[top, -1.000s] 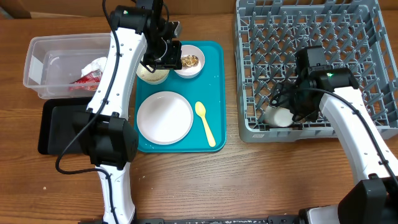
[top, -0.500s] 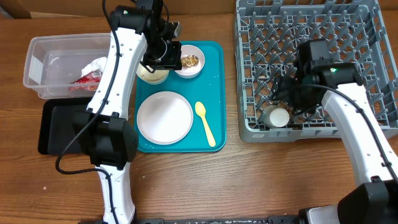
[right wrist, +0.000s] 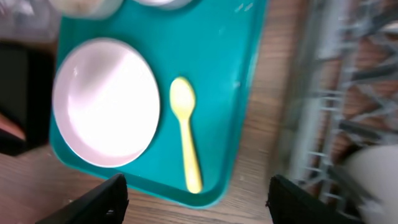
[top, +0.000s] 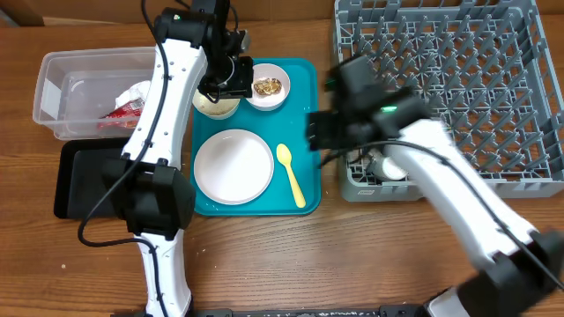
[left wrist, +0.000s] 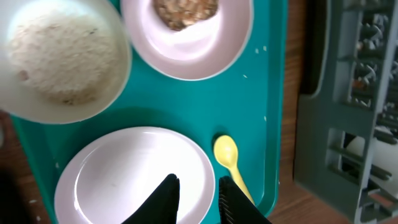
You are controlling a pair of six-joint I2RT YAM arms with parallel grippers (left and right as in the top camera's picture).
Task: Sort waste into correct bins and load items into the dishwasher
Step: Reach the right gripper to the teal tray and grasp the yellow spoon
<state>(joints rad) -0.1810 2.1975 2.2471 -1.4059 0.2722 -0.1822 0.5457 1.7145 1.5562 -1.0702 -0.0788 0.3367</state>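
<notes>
My left gripper hangs over the two white bowls at the back of the teal tray. Its fingers stand a little apart with nothing between them. One bowl holds white rice, the other brown crumbs. The pale plate and yellow spoon lie on the tray's front half. My right gripper, blurred, is wide open and empty above the tray's right edge, by the spoon. The white cup lies in the front-left corner of the grey dishwasher rack.
The clear tub at the back left holds a red wrapper and crumpled white paper. The black tray sits in front of it. The teal tray lies between the bins and the rack.
My right arm has swung left out of the rack's front corner, leaving the cup behind, and its jaws have narrowed a little. The left arm has not moved.
</notes>
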